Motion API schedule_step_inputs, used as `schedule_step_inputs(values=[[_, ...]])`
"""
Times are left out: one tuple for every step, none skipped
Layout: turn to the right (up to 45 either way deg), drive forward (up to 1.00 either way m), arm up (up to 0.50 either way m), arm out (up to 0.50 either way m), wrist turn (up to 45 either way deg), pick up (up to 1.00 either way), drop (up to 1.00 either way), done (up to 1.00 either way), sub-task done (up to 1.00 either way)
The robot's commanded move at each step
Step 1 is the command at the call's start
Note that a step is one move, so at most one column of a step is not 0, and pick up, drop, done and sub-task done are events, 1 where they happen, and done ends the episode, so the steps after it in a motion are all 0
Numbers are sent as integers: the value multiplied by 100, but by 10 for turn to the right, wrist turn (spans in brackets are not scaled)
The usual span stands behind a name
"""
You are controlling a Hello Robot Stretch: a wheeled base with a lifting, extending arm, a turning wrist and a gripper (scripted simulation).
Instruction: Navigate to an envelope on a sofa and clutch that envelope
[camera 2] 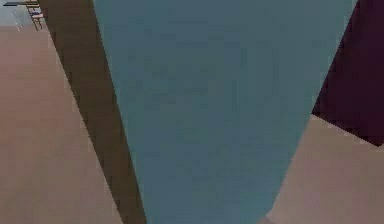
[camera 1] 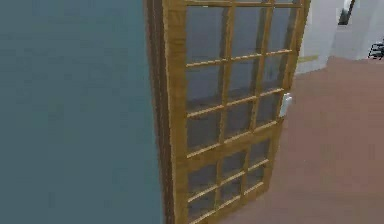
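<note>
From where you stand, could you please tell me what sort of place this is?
Likely a doorway or hall inside a house: a wooden door with glass panes, a teal wall beside it, and bare floor beyond.

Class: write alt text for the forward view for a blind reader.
A wooden door with a grid of glass panes stands close ahead, a pale handle on its right edge. Teal wall left, brown floor right.

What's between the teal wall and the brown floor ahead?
A wooden door with glass panes stands between the teal wall and the brown floor, seen in the forward view.
</note>
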Motion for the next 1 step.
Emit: schedule_step_inputs(values=[[0, 50, 0, 0, 0, 0, 0, 0, 0]])
